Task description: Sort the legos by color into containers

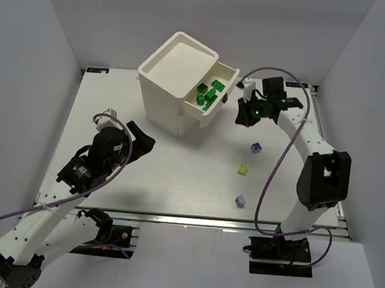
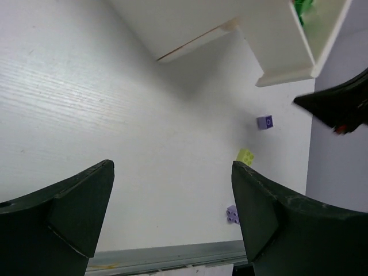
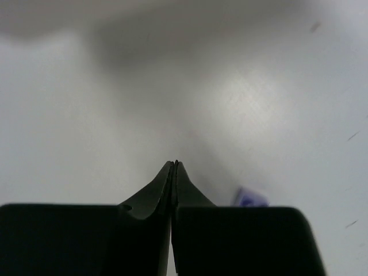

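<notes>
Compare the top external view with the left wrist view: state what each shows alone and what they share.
Only top external: the recessed top of the cabinet and the brown knob on the drawer. Only left wrist: the wide gap between the fingers of the left gripper, nothing in it. Both: the open drawer with green legos inside, and the far purple lego, yellow-green lego and near purple lego loose on the table.

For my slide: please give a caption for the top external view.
Green legos in the open drawer; three bricks lie on the table.
</notes>
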